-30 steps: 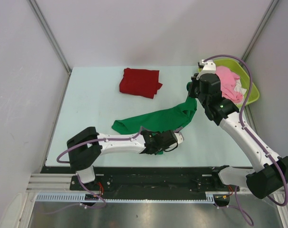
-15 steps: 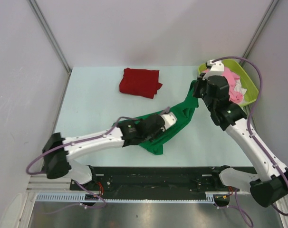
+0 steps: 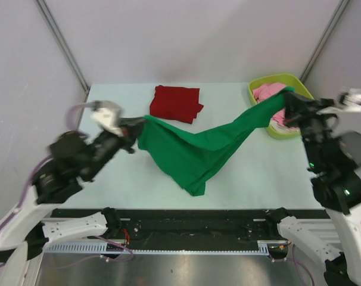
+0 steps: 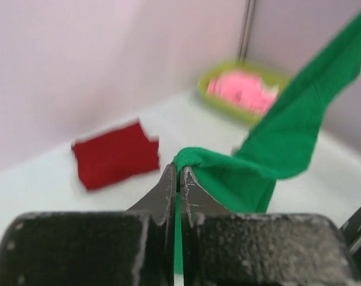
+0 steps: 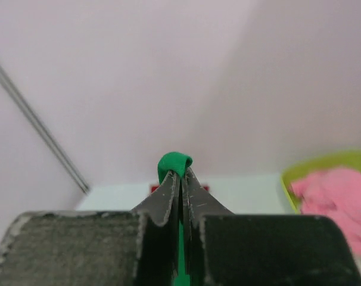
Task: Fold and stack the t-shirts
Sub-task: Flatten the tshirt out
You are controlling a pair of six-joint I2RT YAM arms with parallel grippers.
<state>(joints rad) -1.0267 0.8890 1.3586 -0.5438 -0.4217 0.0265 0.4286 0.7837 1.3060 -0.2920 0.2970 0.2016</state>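
While left pincer [image 3: 136,123] and right pincer [image 3: 286,95] each clench an end, the bright green cotton t-shirt [image 3: 198,146] hangs stretched left-right over the bench [image 3: 261,173], folded dark red t-shirt [image 3: 176,103] behind, nearer the left one.

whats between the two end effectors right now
The green t-shirt, stretched from the left end effector to the right end effector and sagging toward the table in the middle. The top external view shows it.

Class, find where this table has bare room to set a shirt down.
Bare table: near right, between green shirt and bin; also the far strip between red shirt and bin. Crowded: the middle, under the stretched green shirt.
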